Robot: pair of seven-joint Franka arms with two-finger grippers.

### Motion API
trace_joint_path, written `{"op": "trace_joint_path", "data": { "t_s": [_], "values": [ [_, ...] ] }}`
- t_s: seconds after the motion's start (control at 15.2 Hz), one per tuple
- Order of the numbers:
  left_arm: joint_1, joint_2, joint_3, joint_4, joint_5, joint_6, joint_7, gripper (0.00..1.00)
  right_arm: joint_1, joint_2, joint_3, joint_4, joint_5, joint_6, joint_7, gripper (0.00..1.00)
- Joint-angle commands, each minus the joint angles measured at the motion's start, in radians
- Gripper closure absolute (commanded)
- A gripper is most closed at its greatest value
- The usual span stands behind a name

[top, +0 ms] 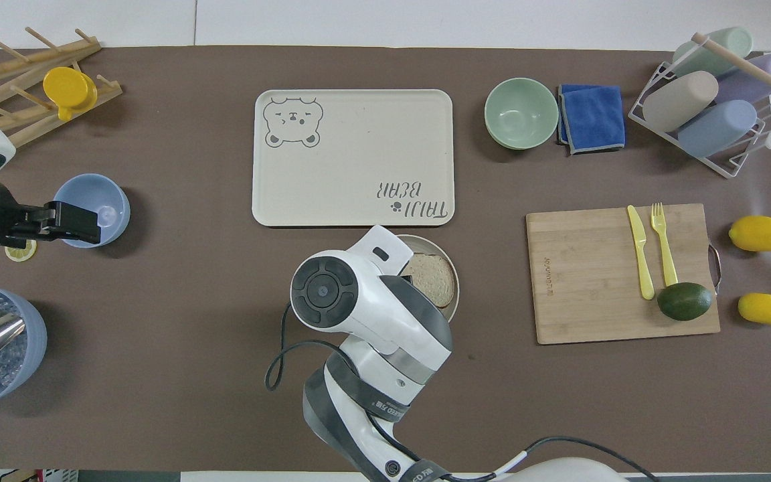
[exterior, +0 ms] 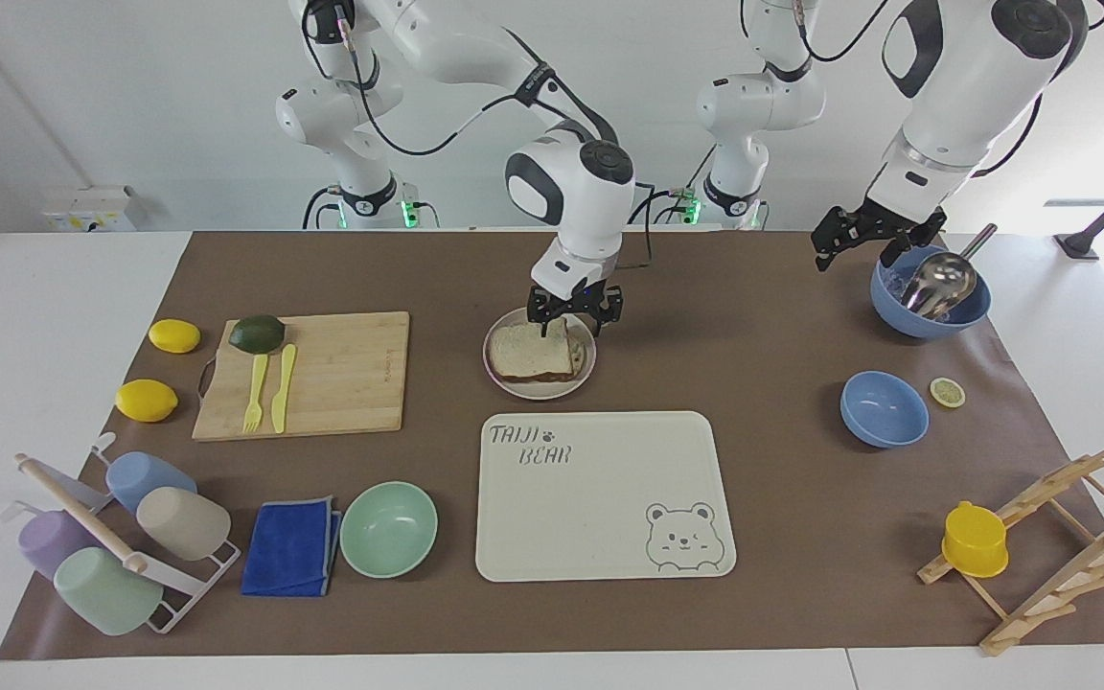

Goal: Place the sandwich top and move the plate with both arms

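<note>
The sandwich top (exterior: pixel 533 350) lies flat on the stack on the plate (exterior: pixel 512 387), covering the egg toast. It also shows in the overhead view (top: pixel 434 280), on the plate (top: pixel 454 304). My right gripper (exterior: pixel 574 316) is open and empty just above the edge of the slice nearer to the robots. In the overhead view its wrist hides its fingers. My left gripper (exterior: pixel 857 251) is open and waits in the air by the small blue bowl. In the overhead view the left gripper (top: pixel 84 224) is over the small blue bowl (top: pixel 101 201).
The cream bear-print tray (exterior: pixel 600 498) lies just beside the plate, farther from the robots. A cutting board (exterior: pixel 308 374) with a yellow knife, a fork and an avocado lies toward the right arm's end. The large blue bowl holds a metal scoop (exterior: pixel 940 278). A mint-green bowl (exterior: pixel 388 529) sits beside a blue cloth.
</note>
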Motion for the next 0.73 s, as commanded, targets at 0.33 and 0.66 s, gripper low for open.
{"op": "trace_joint_path", "data": {
  "t_s": [0.33, 0.66],
  "values": [
    [-0.181, -0.018, -0.006, -0.273, -0.14, 0.272, -0.124, 0.0, -0.415, -0.296, -0.002, 0.016, 0.154, -0.346, -0.423, 0.0],
    [-0.402, 0.077, -0.006, -0.438, -0.247, 0.65, -0.313, 0.0, -0.585, -0.307, -0.002, 0.09, 0.154, -0.537, -0.557, 0.0]
  ]
}}
